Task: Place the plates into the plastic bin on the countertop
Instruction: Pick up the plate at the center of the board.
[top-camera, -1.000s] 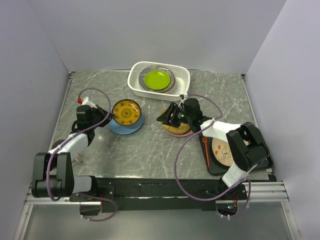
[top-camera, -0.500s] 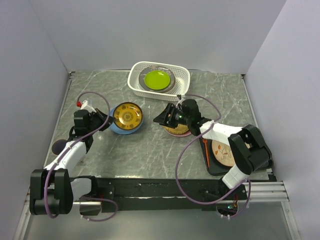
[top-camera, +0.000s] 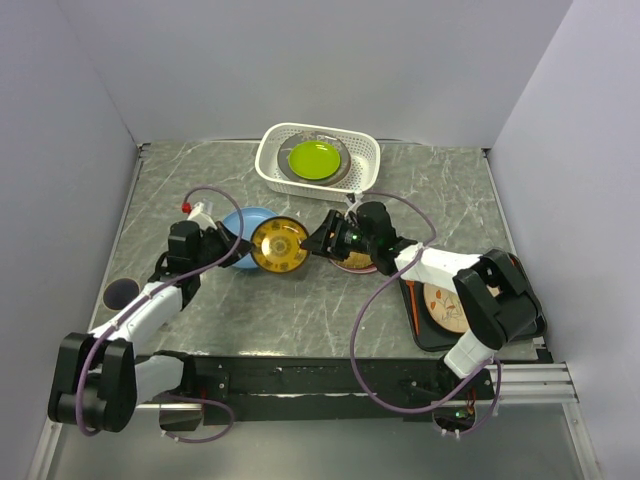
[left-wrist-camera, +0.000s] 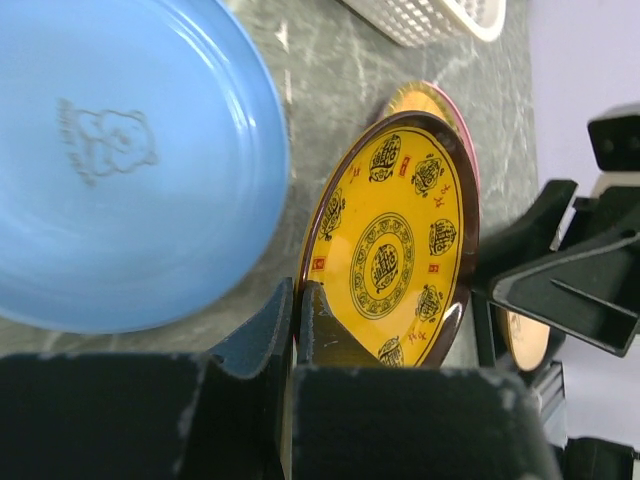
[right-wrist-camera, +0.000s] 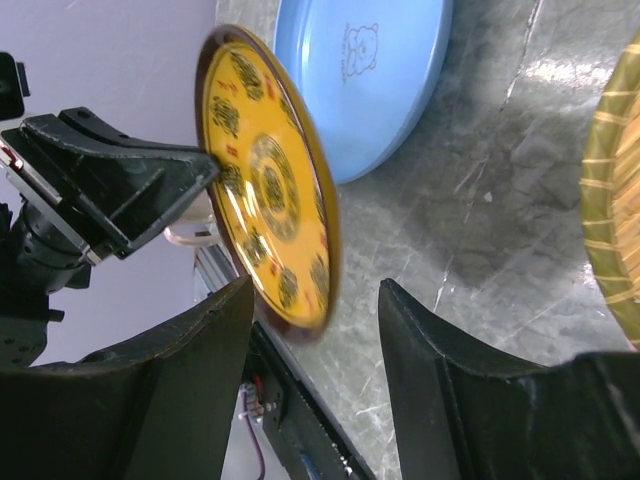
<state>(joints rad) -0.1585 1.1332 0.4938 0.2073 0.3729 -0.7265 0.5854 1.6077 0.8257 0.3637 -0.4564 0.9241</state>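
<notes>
Left gripper (left-wrist-camera: 298, 300) pinches yellow plate (left-wrist-camera: 390, 250) — tilted.

A flat black tray (top-camera: 428, 341) lies at the near right. A thin orange stick (top-camera: 411, 305), maybe a chopstick, lies along its left edge. Far to the left rests a small dark round thing (top-camera: 120, 291). Pale walls (top-camera: 300, 60) stand around.

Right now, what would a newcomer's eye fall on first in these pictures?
The yellow plate, brown-rimmed, stands out: tilted up on edge over the middle of the countertop, pinched by the left gripper, with the open right gripper close at its other edge. Beside it lies a blue plate, and at the far edge the white plastic bin already holds a lime green plate.
</notes>
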